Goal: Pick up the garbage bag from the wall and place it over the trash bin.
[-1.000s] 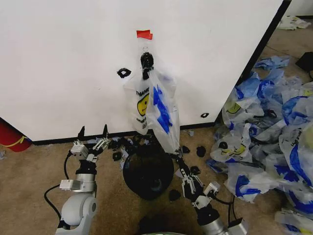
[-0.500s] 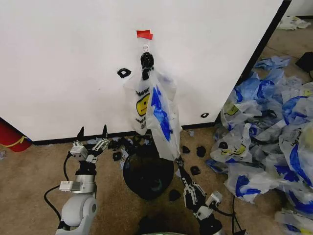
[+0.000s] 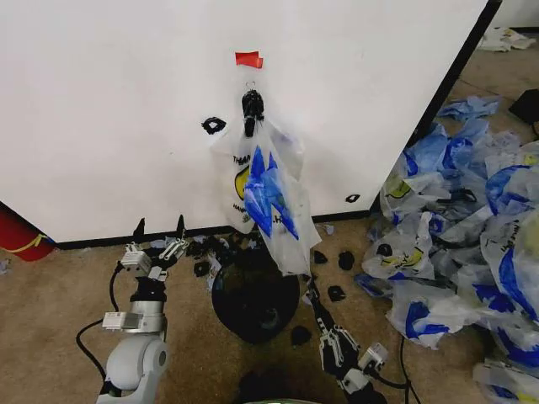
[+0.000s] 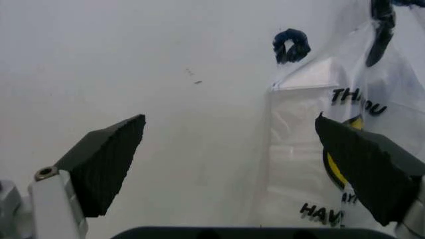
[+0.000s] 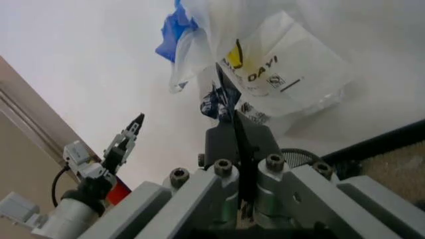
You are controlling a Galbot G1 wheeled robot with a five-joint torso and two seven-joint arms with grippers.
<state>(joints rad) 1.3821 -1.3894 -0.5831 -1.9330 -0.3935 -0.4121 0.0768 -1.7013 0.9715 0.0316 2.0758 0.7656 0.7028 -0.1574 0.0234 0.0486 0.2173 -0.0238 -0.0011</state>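
Two claws below the hanging garbage bag (image 3: 268, 195): left claw (image 3: 160, 228) wide open, right claw (image 3: 309, 284) closed, holding the bag's lower edge.

Head camera looks down and forward over both arms at the wall (image 3: 126, 109). Left wrist camera sits close, facing the wall past its open fingers. Right wrist camera tilts up from low down. All three share the garbage bag (image 3: 268, 198) (image 4: 332, 149) (image 5: 279, 55).
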